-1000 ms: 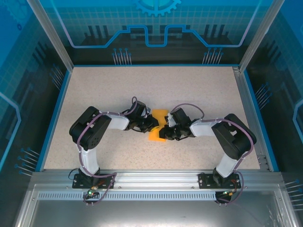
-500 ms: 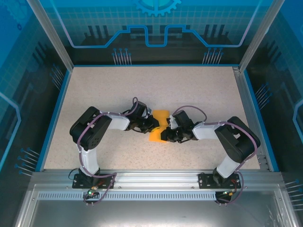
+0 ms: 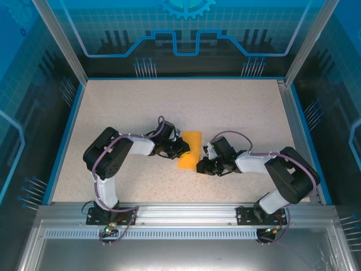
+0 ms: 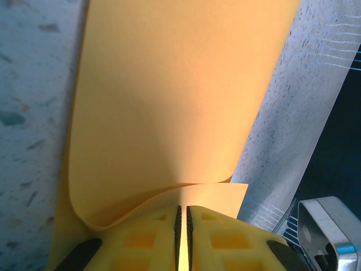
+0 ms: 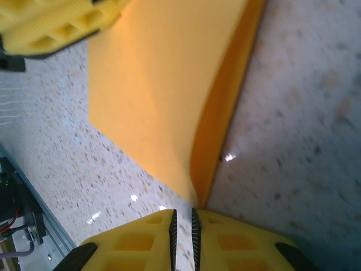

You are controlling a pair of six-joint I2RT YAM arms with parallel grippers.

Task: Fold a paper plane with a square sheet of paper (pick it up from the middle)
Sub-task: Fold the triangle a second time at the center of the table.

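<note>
The orange-yellow sheet of paper (image 3: 190, 148) lies folded into a narrow double-layered strip at the middle of the speckled table. My left gripper (image 3: 181, 148) is shut on its left edge; in the left wrist view the paper (image 4: 169, 101) runs between the closed pads of the left gripper (image 4: 181, 226) and one layer curls upward. My right gripper (image 3: 201, 166) sits just off the strip's near right corner, slightly open, with only table showing in the thin slit between the jaws. In the right wrist view the paper's (image 5: 163, 96) corner ends just ahead of the right gripper (image 5: 181, 228), and a left finger (image 5: 56, 25) shows at top left.
Bare speckled table (image 3: 169, 107) stretches behind and to both sides of the paper. A blue rim (image 3: 67, 135) and glass walls enclose it. An aluminium rail (image 3: 180, 212) with both arm bases runs along the near edge.
My right gripper has drawn back to the right and toward the near edge, coming off the paper. The strip's right side is now uncovered. The left arm has stayed put.
</note>
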